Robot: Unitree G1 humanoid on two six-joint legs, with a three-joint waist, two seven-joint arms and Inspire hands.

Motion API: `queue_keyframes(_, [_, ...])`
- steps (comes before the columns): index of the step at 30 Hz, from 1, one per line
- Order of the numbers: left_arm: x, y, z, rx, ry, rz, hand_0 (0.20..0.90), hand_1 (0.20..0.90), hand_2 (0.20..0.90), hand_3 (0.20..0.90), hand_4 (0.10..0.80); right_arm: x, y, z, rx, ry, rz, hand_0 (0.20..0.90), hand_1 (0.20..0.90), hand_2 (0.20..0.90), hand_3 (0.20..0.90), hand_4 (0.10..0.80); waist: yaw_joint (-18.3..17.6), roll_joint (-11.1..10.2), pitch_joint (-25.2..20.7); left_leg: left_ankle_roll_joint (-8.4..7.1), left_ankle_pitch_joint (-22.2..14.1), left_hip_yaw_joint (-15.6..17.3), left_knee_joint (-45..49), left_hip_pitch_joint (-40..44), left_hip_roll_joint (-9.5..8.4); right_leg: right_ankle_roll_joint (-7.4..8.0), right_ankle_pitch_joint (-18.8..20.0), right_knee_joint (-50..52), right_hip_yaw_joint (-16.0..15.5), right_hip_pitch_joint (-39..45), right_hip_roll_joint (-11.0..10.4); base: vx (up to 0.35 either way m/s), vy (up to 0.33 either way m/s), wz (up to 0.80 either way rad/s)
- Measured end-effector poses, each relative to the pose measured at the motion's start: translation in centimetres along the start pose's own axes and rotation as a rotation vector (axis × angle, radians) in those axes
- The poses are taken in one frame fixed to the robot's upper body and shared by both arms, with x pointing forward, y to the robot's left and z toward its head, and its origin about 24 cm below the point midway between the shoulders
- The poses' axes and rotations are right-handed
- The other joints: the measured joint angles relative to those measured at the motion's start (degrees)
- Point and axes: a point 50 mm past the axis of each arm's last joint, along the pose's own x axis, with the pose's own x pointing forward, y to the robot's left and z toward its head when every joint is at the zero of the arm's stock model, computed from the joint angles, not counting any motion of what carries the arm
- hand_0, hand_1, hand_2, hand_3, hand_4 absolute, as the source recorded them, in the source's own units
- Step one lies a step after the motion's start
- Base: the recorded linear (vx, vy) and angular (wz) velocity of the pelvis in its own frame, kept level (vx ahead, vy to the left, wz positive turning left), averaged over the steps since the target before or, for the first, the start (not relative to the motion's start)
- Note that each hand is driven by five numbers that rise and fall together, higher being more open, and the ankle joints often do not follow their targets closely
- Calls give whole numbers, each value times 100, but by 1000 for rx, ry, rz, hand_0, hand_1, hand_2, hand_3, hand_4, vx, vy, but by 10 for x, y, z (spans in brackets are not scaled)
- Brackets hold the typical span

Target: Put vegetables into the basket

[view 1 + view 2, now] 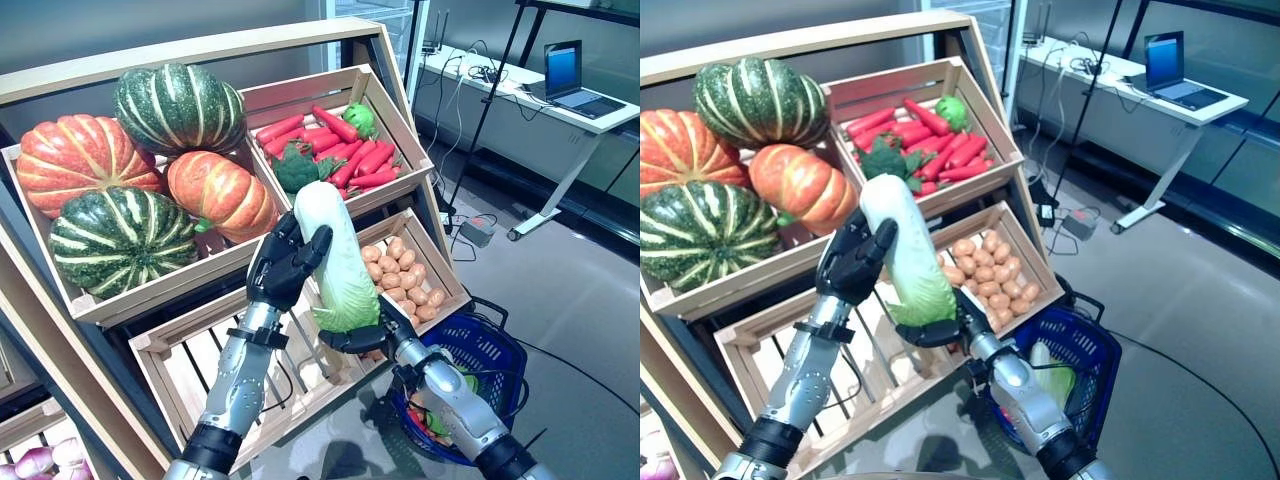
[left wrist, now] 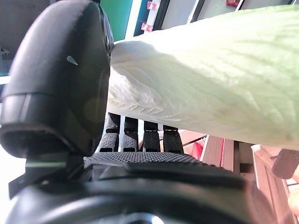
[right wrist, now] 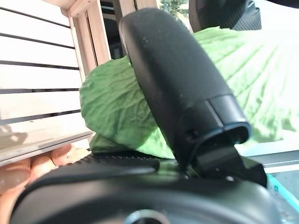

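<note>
The cabbage (image 1: 335,262) is held upright in the air between both hands, in front of the wooden shelf's (image 1: 200,45) lower crates and beside the blue basket (image 1: 497,352) on the floor. The right hand (image 1: 362,340) cups its green leafy bottom, thumb curled against the leaves. Higher up, the left hand (image 1: 285,262) clamps its pale stalk end, below the crate of carrots (image 1: 345,150).

Silver-grey arms, dark left robot hand (image 1: 285,262), right robot hand (image 1: 362,338)
</note>
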Motion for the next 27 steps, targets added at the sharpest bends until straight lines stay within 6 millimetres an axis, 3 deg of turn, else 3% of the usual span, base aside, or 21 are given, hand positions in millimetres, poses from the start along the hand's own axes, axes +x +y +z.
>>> queue_keyframes(17, [-3, -1, 5, 97, 113, -290, 300, 300, 300, 300, 400, -12, -10, -9, 91, 89, 127, 900, 900, 900, 900, 800, 155, 3, -2, 10, 29, -83, -1, -29, -11, 0, 0, -2, 6, 11, 1, 15, 2, 2])
queue_keyframes(27, [-15, 16, -7, 195, 251, -285, 300, 300, 300, 300, 400, -23, -19, -13, 171, 195, 224, 900, 900, 900, 900, 800, 147, 12, -7, 9, 40, -92, -3, -43, -10, 0, 0, -2, 13, 2, 3, 0, 0, 0])
